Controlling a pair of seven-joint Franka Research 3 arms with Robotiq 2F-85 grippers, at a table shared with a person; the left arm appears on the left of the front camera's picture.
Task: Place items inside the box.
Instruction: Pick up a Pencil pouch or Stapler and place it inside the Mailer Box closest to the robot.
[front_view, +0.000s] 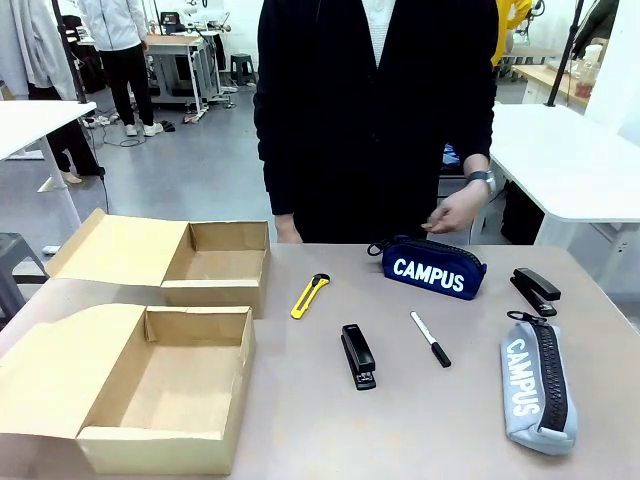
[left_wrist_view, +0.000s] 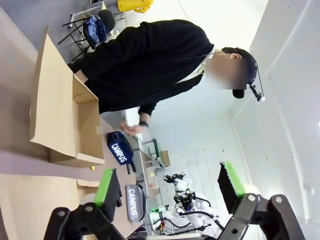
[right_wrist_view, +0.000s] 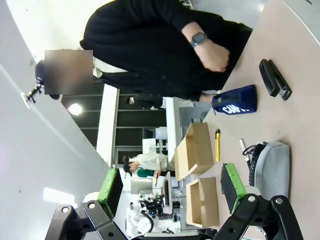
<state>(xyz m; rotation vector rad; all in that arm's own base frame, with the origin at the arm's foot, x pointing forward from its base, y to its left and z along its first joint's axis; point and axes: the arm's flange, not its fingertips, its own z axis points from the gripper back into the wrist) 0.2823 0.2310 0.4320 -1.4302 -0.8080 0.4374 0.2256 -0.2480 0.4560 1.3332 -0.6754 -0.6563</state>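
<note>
Several items lie on the table. A yellow utility knife (front_view: 310, 296), a black stapler (front_view: 358, 355) and a white marker with a black cap (front_view: 431, 339) are in the middle. The navy "CAMPUS" case (front_view: 432, 268) stands at the far side, just below the person's hand (front_view: 455, 212). A second black stapler (front_view: 536, 290) and the grey "CAMPUS" case (front_view: 537, 380) lie at the right. My left gripper (left_wrist_view: 168, 187) is open and holds nothing, high above the table. My right gripper (right_wrist_view: 171, 187) is also open and holds nothing, with the grey case (right_wrist_view: 272, 167) beyond it.
Two open cardboard boxes stand at the left of the table, a near one (front_view: 225, 385) and a far one (front_view: 215, 290), both with flaps folded outward. The person stands at the far edge. White tables flank the scene.
</note>
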